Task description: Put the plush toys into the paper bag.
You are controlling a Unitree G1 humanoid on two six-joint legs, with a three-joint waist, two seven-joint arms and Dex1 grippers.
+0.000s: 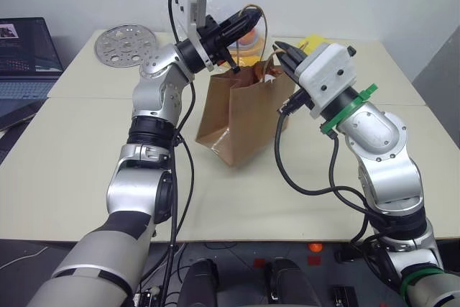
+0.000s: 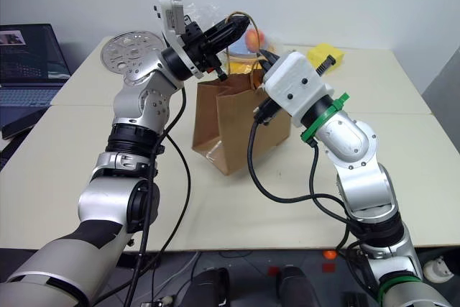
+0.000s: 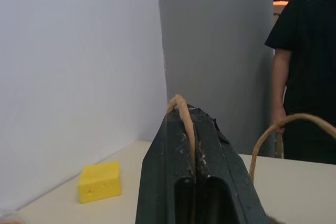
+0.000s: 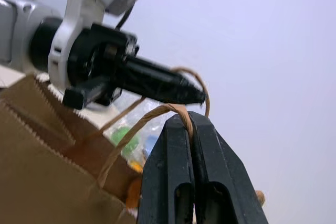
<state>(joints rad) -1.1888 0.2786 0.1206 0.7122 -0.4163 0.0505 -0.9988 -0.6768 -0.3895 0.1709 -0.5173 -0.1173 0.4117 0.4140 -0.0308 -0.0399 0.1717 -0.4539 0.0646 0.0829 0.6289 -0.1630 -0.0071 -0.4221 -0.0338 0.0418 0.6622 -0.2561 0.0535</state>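
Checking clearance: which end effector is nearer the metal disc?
Left. The left end effector is right of the disc, above the bag; the right end effector is farther right.

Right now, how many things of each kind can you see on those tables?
Paper bag: 1
Yellow sponge block: 1
Round metal plate with holes: 1
Laptop: 1
Clear wrapped bundle of fruit: 1
Total: 5
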